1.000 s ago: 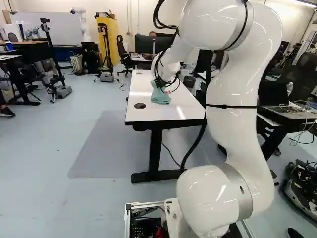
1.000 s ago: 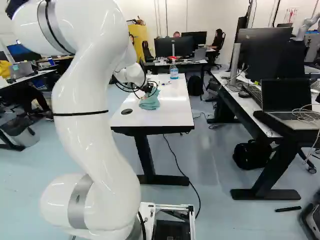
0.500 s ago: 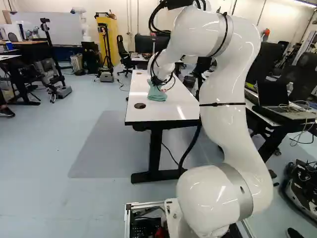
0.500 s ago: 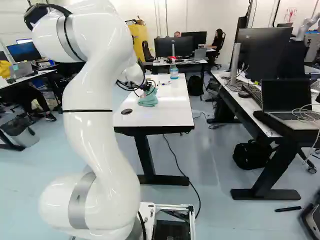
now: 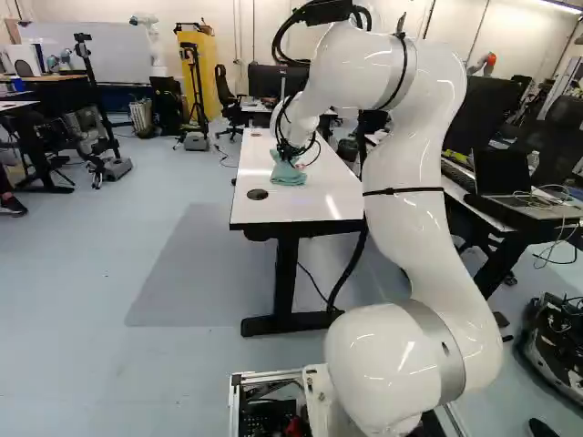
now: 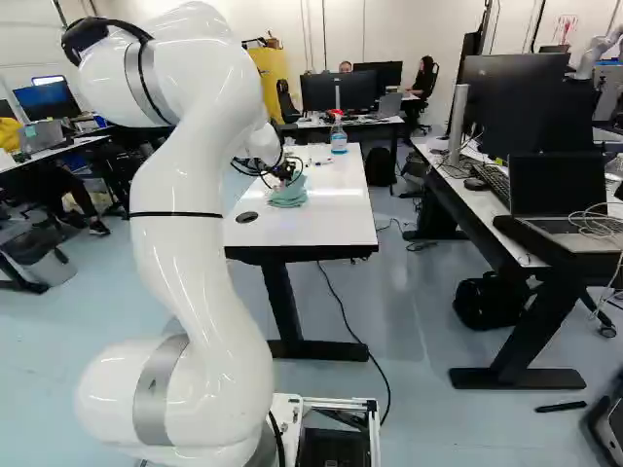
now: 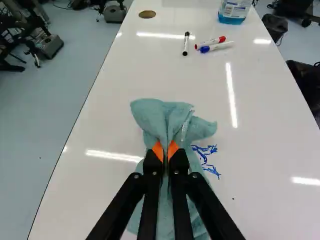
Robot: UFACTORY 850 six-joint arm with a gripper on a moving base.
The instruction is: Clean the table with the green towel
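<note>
green towel (image 7: 162,114) lies bunched, clamped in my gripper (image 7: 165,151), on the table (image 7: 267,150) just beside blue ink marks (image 7: 204,158); i'd best press it flat and sweep over them in short, overlapping strokes.

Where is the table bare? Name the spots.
Bare: between towel and markers, and opposite the blue scribble, from towel to table edge. Crowded: where gripper grips towel, and around markers and bottle.
</note>
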